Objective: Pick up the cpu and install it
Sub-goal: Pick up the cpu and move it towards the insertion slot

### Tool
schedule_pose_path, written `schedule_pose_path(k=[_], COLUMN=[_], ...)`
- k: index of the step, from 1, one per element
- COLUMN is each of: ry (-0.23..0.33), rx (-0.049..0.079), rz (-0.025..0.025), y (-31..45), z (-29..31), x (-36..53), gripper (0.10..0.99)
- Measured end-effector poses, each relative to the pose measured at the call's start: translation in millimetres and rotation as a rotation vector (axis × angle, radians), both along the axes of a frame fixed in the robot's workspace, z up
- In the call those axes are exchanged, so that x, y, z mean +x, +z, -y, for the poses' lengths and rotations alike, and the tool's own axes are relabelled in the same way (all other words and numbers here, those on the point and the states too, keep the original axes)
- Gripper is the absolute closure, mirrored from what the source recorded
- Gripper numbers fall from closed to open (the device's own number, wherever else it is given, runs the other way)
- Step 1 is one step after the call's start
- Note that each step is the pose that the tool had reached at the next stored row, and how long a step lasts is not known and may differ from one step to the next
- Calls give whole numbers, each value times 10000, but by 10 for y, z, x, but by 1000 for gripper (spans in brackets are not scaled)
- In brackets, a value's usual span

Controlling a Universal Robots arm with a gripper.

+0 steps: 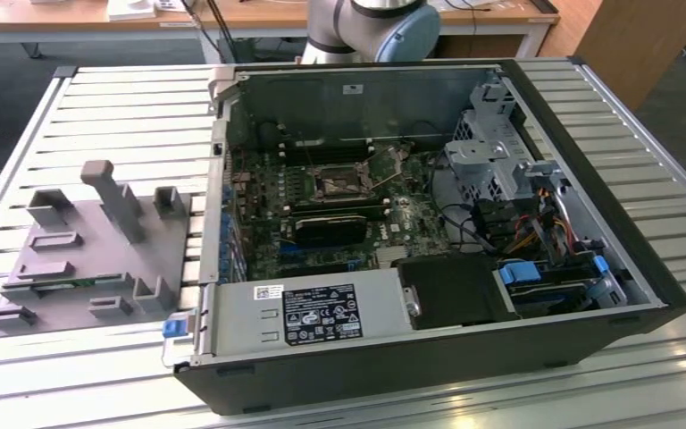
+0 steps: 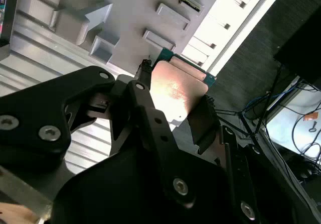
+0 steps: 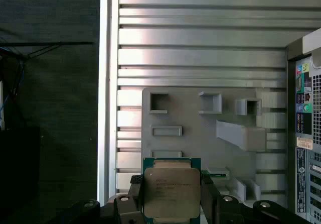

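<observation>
The cpu (image 3: 171, 191) is a flat square chip with a silvery metal top and a green rim. My gripper (image 3: 171, 196) is shut on it, one black finger (image 3: 133, 196) against each of two opposite edges. In the second wrist view the cpu (image 2: 175, 88) sits between the same black fingers (image 2: 143, 91) of the gripper (image 2: 175, 103), and its plate reflects light. The chip hangs above the grey plastic fixture (image 3: 200, 128) on the slatted table. The black socket frame (image 1: 340, 183) lies on the green motherboard inside the open computer case (image 1: 629, 259).
In the exterior view the grey fixture (image 1: 87, 259) with its upright blocks stands on the slatted metal table (image 1: 117, 116), on the exterior view's left of the case. A power supply (image 1: 307, 317), drive cage (image 1: 492, 143) and cables (image 1: 534, 223) crowd the case. The table edge (image 3: 104, 83) drops to dark floor.
</observation>
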State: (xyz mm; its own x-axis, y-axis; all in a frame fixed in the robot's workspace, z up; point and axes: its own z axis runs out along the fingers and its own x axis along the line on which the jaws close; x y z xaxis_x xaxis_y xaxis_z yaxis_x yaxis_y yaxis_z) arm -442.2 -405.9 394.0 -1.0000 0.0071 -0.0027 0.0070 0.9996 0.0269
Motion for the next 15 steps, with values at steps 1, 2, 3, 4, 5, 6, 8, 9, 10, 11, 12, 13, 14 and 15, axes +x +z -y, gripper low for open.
schedule_pose_path(k=[1,2,3,4,5,6,8,9,10,11,12,13,14,15], ry=[0,0,-1,-1,1,0,0,0,0,-1,0,0,0,0], rx=[0,-1,-1,-1,-1,-2,-1,0,-1,-1,-1,-1,-1,-1], rz=[0,1,1,0,0,-1,0,1,0,0,0,0,0,0], y=[-18,-36,-54,-72,-90,-107,-145,-164,-181,-200,-217,-235,-253,-271], z=[0,0,0,0,0,0,0,0,0,0,0,0,0,0], x=[0,0,0,0,0,0,0,0,0,0,0,0,0,0], gripper=[545,545,545,545,545,545,545,545,545,545,545,545,545,545])
